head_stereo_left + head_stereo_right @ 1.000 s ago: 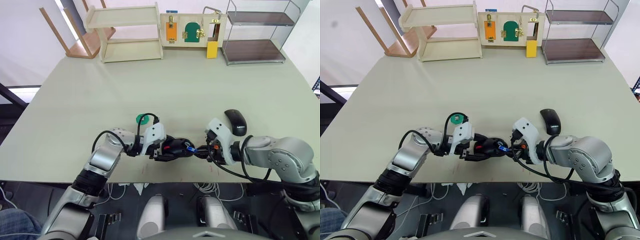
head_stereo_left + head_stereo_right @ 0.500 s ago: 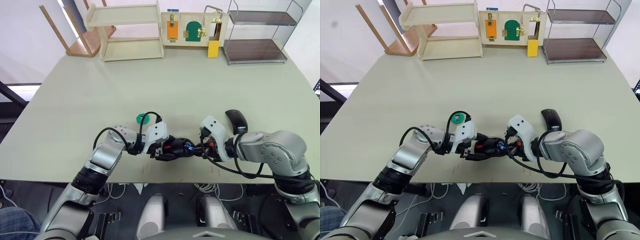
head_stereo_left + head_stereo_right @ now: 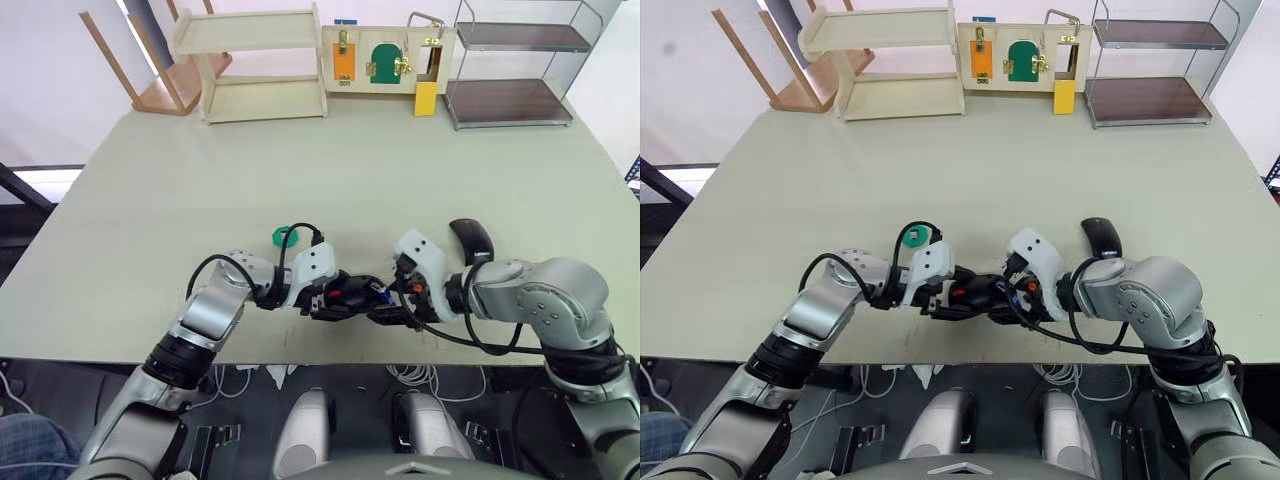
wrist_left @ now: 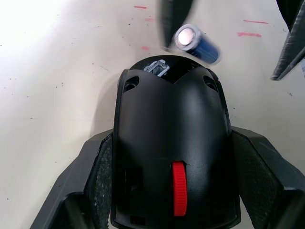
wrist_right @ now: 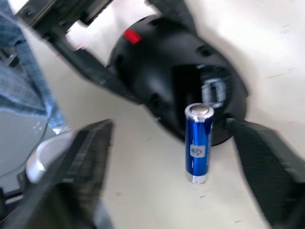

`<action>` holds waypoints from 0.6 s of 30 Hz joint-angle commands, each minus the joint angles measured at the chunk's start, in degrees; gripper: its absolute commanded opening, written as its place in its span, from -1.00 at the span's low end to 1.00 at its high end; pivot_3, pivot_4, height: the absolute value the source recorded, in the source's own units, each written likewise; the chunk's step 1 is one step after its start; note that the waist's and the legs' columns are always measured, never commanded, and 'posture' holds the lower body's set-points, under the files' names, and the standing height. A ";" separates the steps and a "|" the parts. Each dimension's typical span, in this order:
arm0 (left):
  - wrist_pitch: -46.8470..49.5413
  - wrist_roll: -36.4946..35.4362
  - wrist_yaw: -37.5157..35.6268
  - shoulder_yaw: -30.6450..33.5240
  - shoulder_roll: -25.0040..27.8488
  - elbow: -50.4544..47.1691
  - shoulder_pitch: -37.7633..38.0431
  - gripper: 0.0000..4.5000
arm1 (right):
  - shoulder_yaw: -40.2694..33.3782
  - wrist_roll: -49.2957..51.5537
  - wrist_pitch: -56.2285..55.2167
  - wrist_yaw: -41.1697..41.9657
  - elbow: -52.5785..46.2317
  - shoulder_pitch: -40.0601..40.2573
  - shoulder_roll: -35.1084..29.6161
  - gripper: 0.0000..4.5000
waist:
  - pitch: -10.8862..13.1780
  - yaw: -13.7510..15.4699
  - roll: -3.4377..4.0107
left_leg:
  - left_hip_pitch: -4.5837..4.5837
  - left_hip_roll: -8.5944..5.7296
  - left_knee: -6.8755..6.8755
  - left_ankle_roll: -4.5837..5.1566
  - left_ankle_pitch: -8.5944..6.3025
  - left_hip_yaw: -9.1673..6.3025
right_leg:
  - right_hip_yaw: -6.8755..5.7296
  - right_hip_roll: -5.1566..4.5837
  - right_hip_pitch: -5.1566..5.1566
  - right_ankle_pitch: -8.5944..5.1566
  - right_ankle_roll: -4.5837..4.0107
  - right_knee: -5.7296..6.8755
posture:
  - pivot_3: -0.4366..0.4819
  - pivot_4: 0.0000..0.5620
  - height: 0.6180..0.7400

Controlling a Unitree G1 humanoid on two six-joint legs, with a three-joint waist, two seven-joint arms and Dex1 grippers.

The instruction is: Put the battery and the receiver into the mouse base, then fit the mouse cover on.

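Note:
My left gripper (image 3: 337,299) is shut on the mouse base (image 4: 171,124), a black shell with a red wheel, and holds it low over the table's front edge. The battery (image 5: 198,143), a blue cylinder with a silvery end, rests against the open rear end of the base. My right gripper (image 3: 386,304) is open. Its fingers (image 5: 86,171) stand wide on either side of the battery without touching it. The mouse cover (image 3: 472,240), a smooth black dome, lies on the table just beyond my right arm. The receiver is out of view.
A green disc (image 3: 285,236) lies on the table behind my left wrist. Along the far edge stand a wooden shelf (image 3: 260,62), a latch board (image 3: 385,58) and a wire rack (image 3: 505,65). The table edge runs just below both grippers.
My right gripper has opened and let go of the battery, after moving left, closer to the base. The left gripper still holds the base in the same place.

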 commanded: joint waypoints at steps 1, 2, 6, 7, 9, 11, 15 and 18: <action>2.04 2.44 0.84 -3.35 0.17 2.10 1.23 0.29 | -2.06 0.08 -1.85 0.81 -1.12 -0.02 -0.58 0.98 | 0.00 0.09 0.00 | -0.05 -0.01 0.00 0.00 0.00 0.00 | 0.00 -0.02 -0.02 0.00 0.00 -0.01 | -0.05 -0.47 1.00; 2.09 2.42 0.87 -3.36 0.10 2.14 1.15 0.29 | -2.00 0.07 -1.99 0.98 -1.12 0.02 -0.77 0.98 | 0.00 0.13 0.00 | -0.12 -0.04 0.00 0.00 0.00 0.01 | -0.02 -0.02 -0.03 0.00 0.00 -0.03 | -0.05 -0.47 1.00; 2.03 2.28 1.01 -3.19 0.14 2.14 1.23 0.29 | -1.30 -0.21 -3.58 1.90 -1.78 0.97 -2.39 0.98 | 0.00 0.17 0.00 | -0.22 -0.08 0.00 0.00 0.00 0.07 | -0.07 -0.07 -0.02 0.00 0.00 -0.10 | -0.05 -0.47 1.00; 2.00 2.26 1.03 -3.15 0.19 2.07 1.33 0.29 | -1.02 -0.47 -4.24 2.11 -1.92 1.29 -2.96 0.98 | 0.00 0.16 0.00 | -0.22 -0.08 0.00 0.00 0.00 0.08 | -0.07 -0.07 -0.02 0.00 0.00 -0.10 | -0.05 -0.47 1.00; 1.95 2.22 1.07 -3.12 0.19 2.08 1.40 0.29 | -0.25 -1.43 -6.84 2.86 -2.24 2.13 -4.68 0.98 | 0.00 0.13 0.00 | -0.21 -0.08 0.00 0.00 0.00 0.10 | -0.08 -0.07 -0.02 -0.01 0.01 -0.10 | -0.05 -0.47 1.00; 1.87 2.21 1.14 -3.05 0.16 2.20 1.35 0.29 | 0.51 -2.64 -10.60 4.19 -2.95 3.75 -7.35 0.98 | 0.00 0.14 0.00 | -0.20 -0.08 0.00 0.00 0.00 0.09 | -0.11 -0.06 -0.03 -0.01 0.01 -0.10 | -0.05 -0.47 1.00; 1.81 2.02 1.11 -2.78 0.38 1.92 1.45 0.29 | 0.66 -5.50 -19.80 7.18 -4.21 8.58 -11.91 0.98 | 0.00 0.16 0.00 | -0.23 -0.08 0.00 0.00 -0.01 0.06 | -0.17 -0.06 -0.02 -0.02 0.01 -0.14 | -0.05 -0.47 1.00; 1.35 1.96 0.94 -2.62 0.46 2.33 1.24 0.29 | -0.25 -8.22 -28.15 9.01 -5.11 13.33 -13.84 0.98 | 0.01 0.19 -0.01 | -0.21 -0.09 0.00 0.00 -0.01 0.09 | -0.14 -0.06 -0.02 -0.02 0.01 -0.14 | -0.05 -0.47 1.00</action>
